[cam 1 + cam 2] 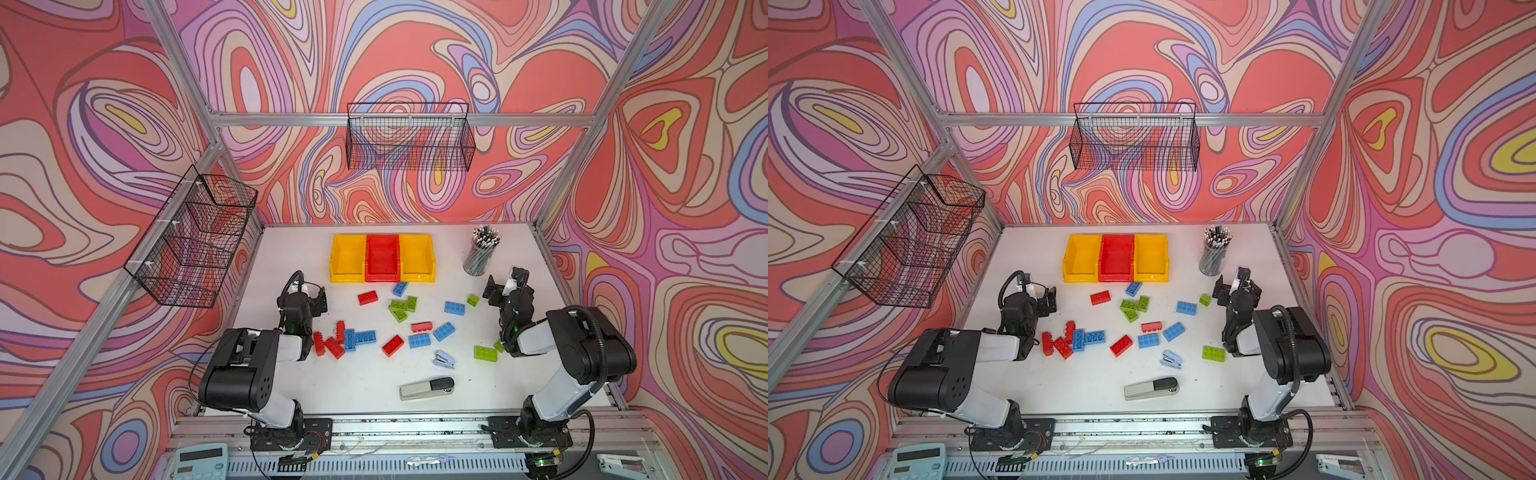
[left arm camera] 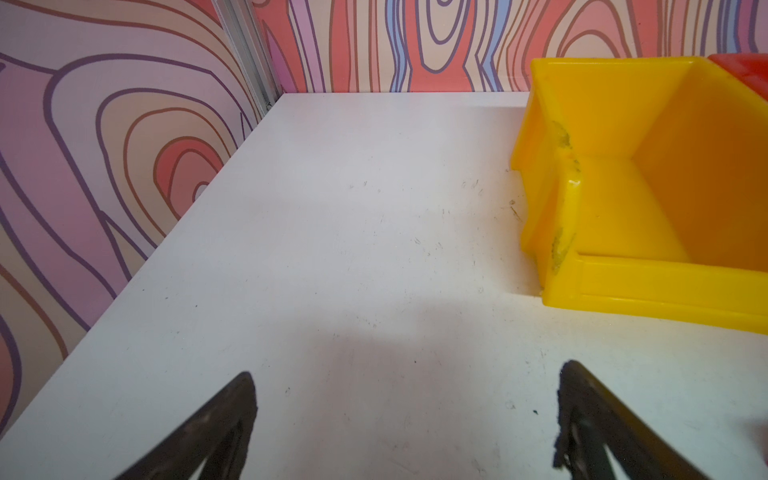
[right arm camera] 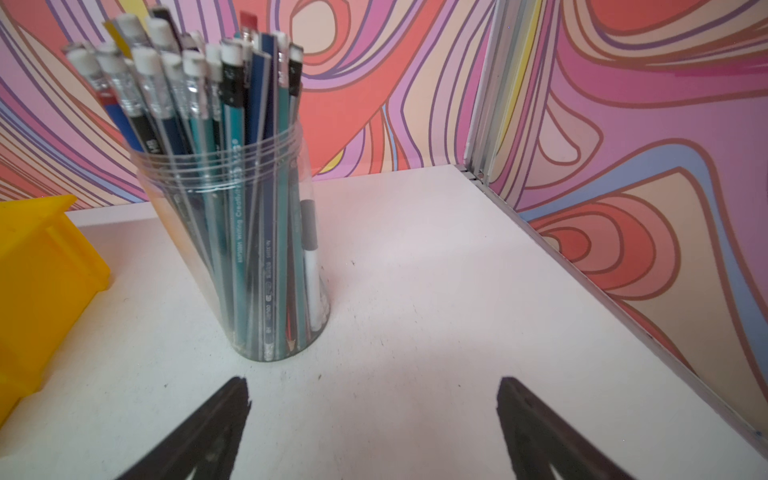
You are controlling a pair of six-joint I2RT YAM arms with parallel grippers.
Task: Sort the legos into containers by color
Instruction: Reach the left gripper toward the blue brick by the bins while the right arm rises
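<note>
Both pincers (image 2: 406, 368) (image 3: 373, 379) agape — elbows bent

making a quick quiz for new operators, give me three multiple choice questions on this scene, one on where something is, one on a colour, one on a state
1. Seen in a top view, where does the pencil cup stand relative to the containers?
A. to their left
B. to their right
C. in front of them, by the staplers

2. What colour is the middle container?
A. yellow
B. red
C. blue

3. How are the left gripper and the right gripper?
A. both open, holding nothing
B. left shut on a brick
C. right shut on a pencil

Answers:
1 B, in both top views the cup stands right of the row, towards the back.
2 B, a red bin sits between two yellow ones.
3 A, each wrist view shows the jaws wide apart with nothing between them.
</note>
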